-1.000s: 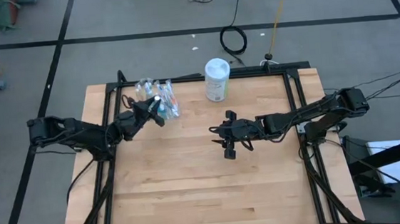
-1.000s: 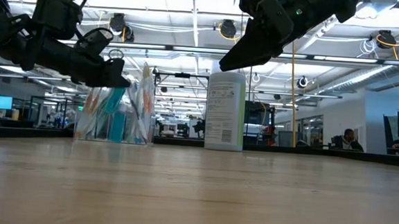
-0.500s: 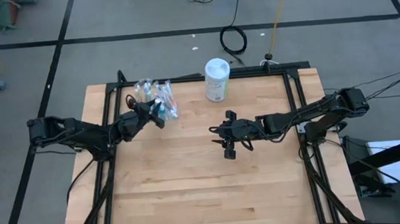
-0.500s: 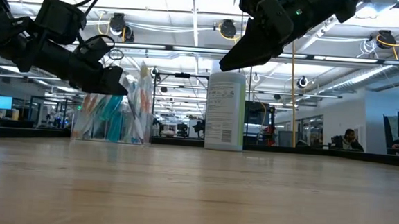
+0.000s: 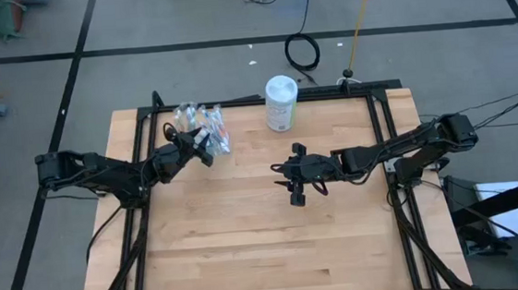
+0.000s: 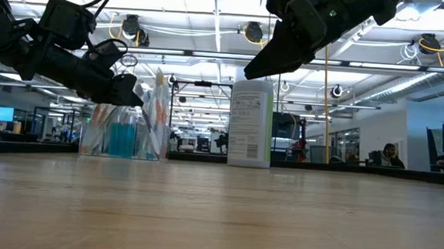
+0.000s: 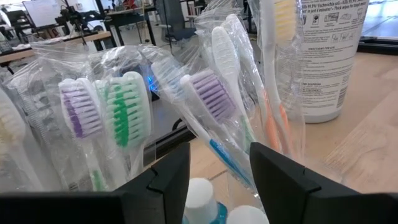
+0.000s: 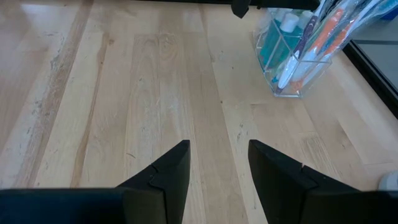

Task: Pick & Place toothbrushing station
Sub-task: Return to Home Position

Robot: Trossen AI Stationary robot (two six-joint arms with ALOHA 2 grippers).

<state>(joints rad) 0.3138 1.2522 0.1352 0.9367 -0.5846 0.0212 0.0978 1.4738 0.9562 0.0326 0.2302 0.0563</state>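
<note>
Beyond the table lay a wide open workshop with ceiling lights (image 6: 214,8) and a grey floor (image 5: 184,21) crossed by black tape lines. Over the middle of the pale wooden table (image 5: 267,246) hung the right gripper (image 5: 289,173), its fingers spread and empty. The left gripper (image 5: 202,148) hovered just beside the clear organizer (image 5: 192,113) near the far-left corner, also parted and holding nothing. A white canister (image 5: 281,103) stood nearby. Wrapped toothbrushes (image 7: 124,109) and teal bottles (image 6: 122,140) filled the organizer.

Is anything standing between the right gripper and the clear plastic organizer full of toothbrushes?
Nothing visible: only bare wooden table lies between the right gripper and the clear plastic organizer. The tall white canister stands off to one side.
</note>
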